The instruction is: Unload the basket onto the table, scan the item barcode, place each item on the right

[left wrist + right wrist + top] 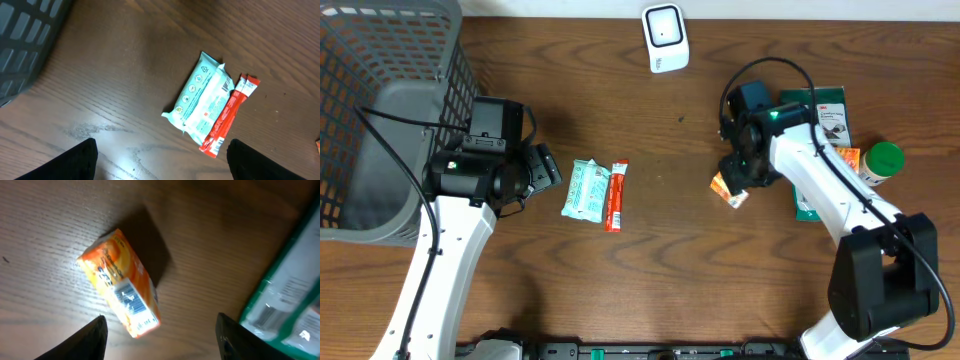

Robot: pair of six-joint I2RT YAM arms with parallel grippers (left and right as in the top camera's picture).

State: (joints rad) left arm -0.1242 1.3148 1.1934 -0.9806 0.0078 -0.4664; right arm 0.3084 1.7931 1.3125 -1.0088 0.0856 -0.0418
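Orange carton [120, 282] flat on the wooden table [50, 220], barcode face up.
It lies diagonally, with the right gripper [160, 330] above its lower end, dark fingers [90, 340] spread wide on either side and clear of it. A green-edged package [285, 295] lies near its right.

Dark brown wood-grain table [670, 270], soft glare on its surface
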